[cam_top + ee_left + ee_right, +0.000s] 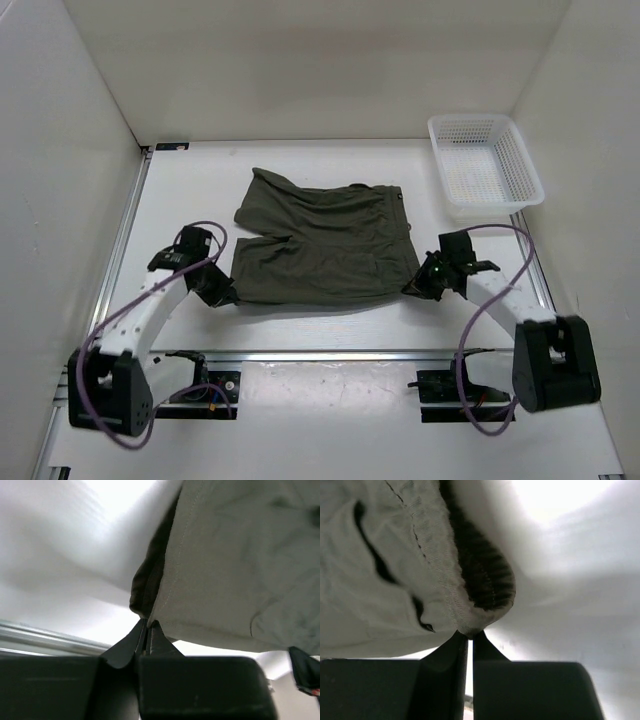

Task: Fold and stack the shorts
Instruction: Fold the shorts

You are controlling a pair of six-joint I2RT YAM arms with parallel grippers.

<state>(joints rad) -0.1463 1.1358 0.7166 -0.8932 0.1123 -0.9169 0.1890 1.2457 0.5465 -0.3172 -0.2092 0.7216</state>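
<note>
We are holding the shorts (320, 245) for folding.
Our left gripper (222, 293) and right gripper (413, 287) are pinching near corners to fold evenly.

On table (200, 190): shorts (320, 245) spread flat at centre.
At near-left corner, left gripper (222, 293) pinching cloth; at near-right corner, right gripper (412, 288) likewise; basket (485, 165) far right, apart.

One pair of shorts (320, 250). One white basket (470, 120). Two arms: left arm (150, 300), right arm (497, 290). Two fingers (125, 647) on each, four in all. One desk (200, 180).
</note>
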